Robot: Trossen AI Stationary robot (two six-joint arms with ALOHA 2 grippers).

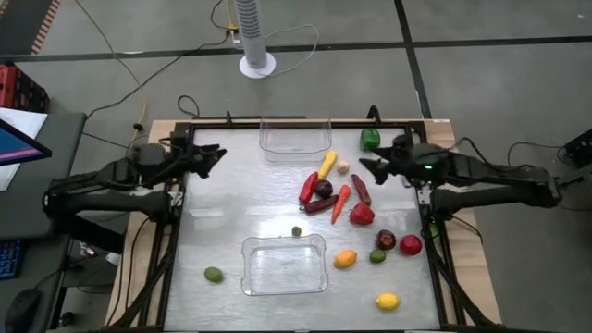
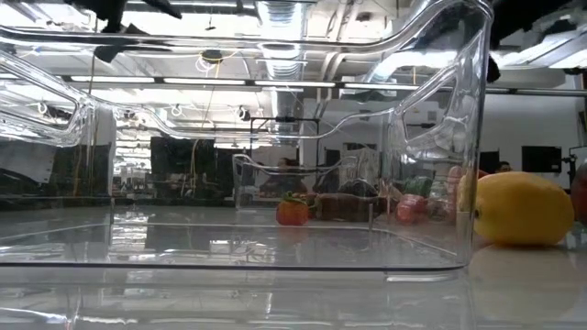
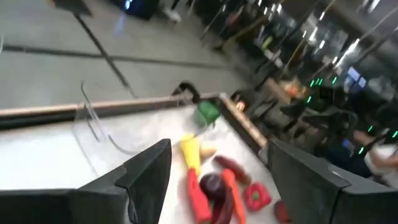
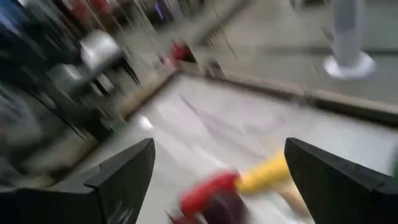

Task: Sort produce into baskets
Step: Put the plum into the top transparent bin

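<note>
Though both bins and most of the produce show plainly from above, no brand, label or readable writing appears on any of them. The left gripper [image 1: 215, 154] hangs over the table's far left part with its fingers [image 3: 146, 171] spread apart and nothing between them. The right gripper [image 1: 367, 167] hangs over the far right part, fingers [image 4: 121, 171] likewise apart and empty.

The far bin [image 1: 295, 136] sits at the table's back edge between the two grippers; the near bin [image 1: 284, 265] sits toward the front, its clear wall filling the low view [image 2: 440, 137]. Both are see-through with rounded corners and hold nothing.

The main cluster lies just beside the right gripper, toward the table's middle: a yellow piece [image 1: 327, 164], a small pale piece [image 1: 343, 167], a red chili [image 1: 308, 188], a dark round piece [image 1: 323, 189], a long maroon piece [image 1: 361, 189], a carrot [image 1: 340, 204] and a red pepper [image 1: 362, 215]. A green pepper [image 1: 370, 140] lies behind the right gripper near the back edge.

Nearer the front on the right are a maroon apple [image 1: 386, 240], a red round piece [image 1: 411, 245], a small green piece [image 1: 377, 256], an orange [image 1: 345, 259] touching or just beside the near bin, and a lemon [image 1: 388, 301]. A tiny green ball [image 1: 296, 231] lies between cluster and near bin. A green lime [image 1: 214, 274] lies alone at front left, well apart from the left gripper.
</note>
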